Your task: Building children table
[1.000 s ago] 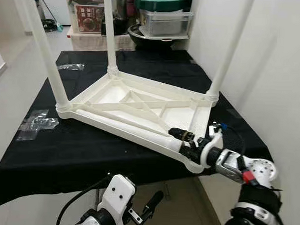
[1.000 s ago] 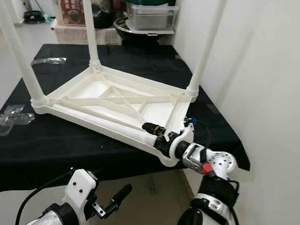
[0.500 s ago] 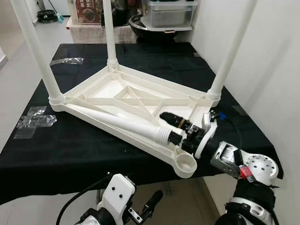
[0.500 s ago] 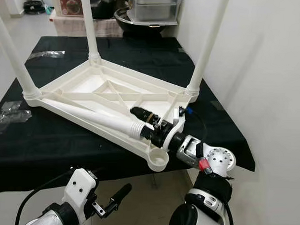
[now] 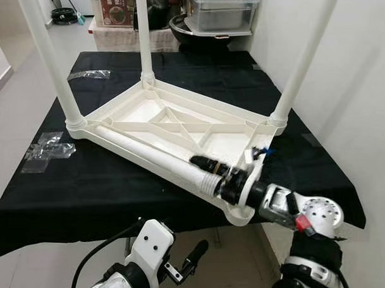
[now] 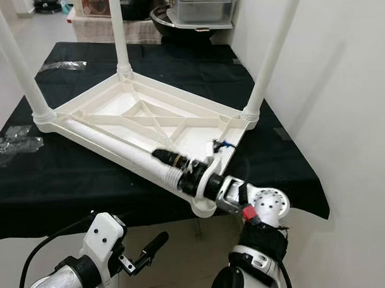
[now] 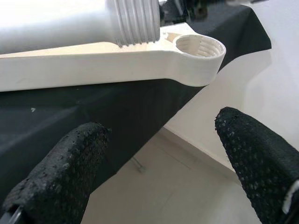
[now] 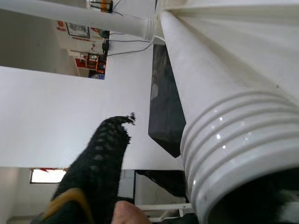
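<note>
Right jaws (image 5: 220, 176) pinching the loose leg (image 5: 160, 160) by its threaded end, now drawn back a little from the empty corner socket (image 7: 198, 46); left jaws (image 7: 159, 172) spread, idle below.

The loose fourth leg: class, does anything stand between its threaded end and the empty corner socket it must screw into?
The right gripper does. The right gripper holds the loose leg near its threaded end, lying along the upturned tabletop. The empty socket sits just beside it, open.
</note>
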Controlling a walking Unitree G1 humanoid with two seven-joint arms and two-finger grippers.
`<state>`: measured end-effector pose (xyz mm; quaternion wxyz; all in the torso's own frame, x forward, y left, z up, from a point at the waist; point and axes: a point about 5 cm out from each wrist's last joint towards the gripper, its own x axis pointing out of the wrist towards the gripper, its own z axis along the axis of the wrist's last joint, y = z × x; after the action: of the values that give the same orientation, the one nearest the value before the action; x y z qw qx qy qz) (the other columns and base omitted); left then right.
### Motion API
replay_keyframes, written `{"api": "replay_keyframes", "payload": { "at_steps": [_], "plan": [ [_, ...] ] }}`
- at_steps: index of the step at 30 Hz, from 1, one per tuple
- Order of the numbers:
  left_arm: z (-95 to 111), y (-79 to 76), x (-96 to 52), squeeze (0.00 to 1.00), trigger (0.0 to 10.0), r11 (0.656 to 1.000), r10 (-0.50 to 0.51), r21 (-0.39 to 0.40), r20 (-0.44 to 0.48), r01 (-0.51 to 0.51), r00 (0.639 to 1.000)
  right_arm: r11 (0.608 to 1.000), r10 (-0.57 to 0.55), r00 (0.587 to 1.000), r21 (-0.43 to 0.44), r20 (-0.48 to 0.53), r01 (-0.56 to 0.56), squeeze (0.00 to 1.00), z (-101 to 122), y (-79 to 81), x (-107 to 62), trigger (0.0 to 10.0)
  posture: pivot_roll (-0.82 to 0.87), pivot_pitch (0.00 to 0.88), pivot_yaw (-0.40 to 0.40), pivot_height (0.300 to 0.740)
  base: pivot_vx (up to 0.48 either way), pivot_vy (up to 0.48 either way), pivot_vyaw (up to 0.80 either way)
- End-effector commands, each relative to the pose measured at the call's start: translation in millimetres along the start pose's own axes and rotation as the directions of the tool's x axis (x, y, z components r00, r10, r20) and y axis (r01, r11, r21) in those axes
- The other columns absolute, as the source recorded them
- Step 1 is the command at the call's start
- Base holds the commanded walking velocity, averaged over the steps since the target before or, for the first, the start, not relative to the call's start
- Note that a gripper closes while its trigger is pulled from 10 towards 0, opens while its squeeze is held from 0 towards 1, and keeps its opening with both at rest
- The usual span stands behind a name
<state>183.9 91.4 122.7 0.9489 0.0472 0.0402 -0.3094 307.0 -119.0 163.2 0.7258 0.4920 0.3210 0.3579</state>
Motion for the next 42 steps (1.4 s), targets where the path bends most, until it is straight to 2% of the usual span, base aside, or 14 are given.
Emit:
{"api": "replay_keyframes", "payload": {
  "at_steps": [1,6,17,20,21,24,26,27,35,36,37,38,40,42],
  "plan": [
    [-3.0,0.5,-1.0,0.0,10.0,1.0,0.005,0.001,-0.021,-0.005,1.0,0.999,-0.039,0.999,-0.002,-0.025,0.039,0.0,-3.8,-3.7,0.7,0.0,0.06,0.082,-0.078,0.74,0.0,0.0,0.0],
    [-3.3,0.3,-1.1,0.0,10.0,1.0,0.009,0.005,-0.02,-0.009,1.0,0.996,-0.089,0.991,0.001,0.099,0.09,0.0,13.0,-7.3,-1.2,0.0,0.06,0.076,-0.078,0.74,0.0,0.0,0.0],
    [-4.4,0.0,-0.2,0.0,10.0,1.0,0.004,0.008,-0.023,-0.003,1.0,0.999,-0.046,0.99,0.027,0.134,0.042,0.0,13.8,-11.0,-12.8,0.0,0.06,0.062,-0.076,0.74,0.0,0.0,0.0],
    [-4.3,0.1,-0.1,0.0,10.0,1.0,0.004,0.009,-0.023,-0.004,1.0,1.0,-0.001,0.99,0.025,0.138,-0.002,0.0,14.5,-8.2,-15.9,0.0,0.06,0.057,-0.079,0.74,0.0,0.0,0.0],
    [-4.4,0.4,-0.2,0.0,10.0,1.0,0.005,0.01,-0.024,-0.004,1.0,0.997,0.071,0.986,0.012,0.152,-0.074,0.0,17.3,-3.0,-22.5,0.0,0.06,0.057,-0.079,0.74,0.0,0.0,0.0],
    [-4.4,0.4,-0.2,0.0,10.0,1.0,0.005,0.01,-0.024,-0.004,1.0,0.997,0.071,0.986,0.012,0.152,-0.074,0.0,17.3,-3.0,-22.5,0.0,0.06,0.057,-0.079,0.74,0.0,0.0,0.0],
    [-4.4,0.6,-0.3,0.0,10.0,1.0,0.004,0.01,-0.024,-0.004,1.0,0.991,0.137,0.976,-0.015,0.169,-0.137,0.0,21.5,3.0,-30.8,0.0,0.07,0.055,-0.077,0.74,0.0,0.0,0.0],
    [-4.5,1.1,-0.3,0.0,10.0,1.0,0.004,0.008,-0.024,-0.004,1.0,0.976,0.216,0.958,-0.053,0.187,-0.21,0.0,28.3,11.6,-42.2,0.0,0.06,0.053,-0.072,0.74,0.0,0.0,0.0],
    [0.0,7.7,2.8,0.0,10.0,0.999,0.033,-0.012,-0.002,-0.033,0.999,0.94,0.338,0.92,-0.111,0.197,-0.322,0.0,36.7,28.1,-56.0,0.0,0.06,0.052,-0.072,0.74,0.0,0.0,0.0],
    [13.1,23.8,10.5,0.18,10.0,0.993,0.107,-0.059,0.06,-0.104,0.992,0.916,0.4,0.898,-0.122,0.182,-0.383,0.0,33.7,33.6,-58.5,0.0,0.06,0.05,-0.073,0.74,0.0,0.0,0.0],
    [13.1,23.8,10.5,0.18,10.0,0.993,0.107,-0.059,0.06,-0.104,0.992,0.916,0.4,0.898,-0.122,0.182,-0.383,0.0,33.7,33.6,-58.5,0.0,0.06,0.05,-0.073,0.74,0.0,0.0,0.0],
    [25.8,37.3,16.8,1.0,10.0,0.982,0.166,-0.111,0.12,-0.153,0.979,0.902,0.431,0.887,-0.126,0.169,-0.414,0.0,29.9,35.9,-58.1,0.0,0.06,0.049,-0.068,0.74,0.0,0.0,0.0],
    [53.8,59.3,29.7,1.0,10.0,0.957,0.249,-0.213,0.245,-0.198,0.937,0.862,0.506,0.849,-0.124,0.152,-0.491,0.0,21.5,41.1,-54.1,0.0,0.06,0.042,-0.067,0.74,0.0,0.0,0.0],
    [60.7,63.4,32.7,1.0,10.0,0.951,0.264,-0.236,0.275,-0.201,0.925,0.851,0.524,0.838,-0.123,0.15,-0.51,0.0,19.6,42.6,-52.8,0.0,0.06,0.042,-0.067,0.74,0.0,0.0,0.0]
  ]
}}
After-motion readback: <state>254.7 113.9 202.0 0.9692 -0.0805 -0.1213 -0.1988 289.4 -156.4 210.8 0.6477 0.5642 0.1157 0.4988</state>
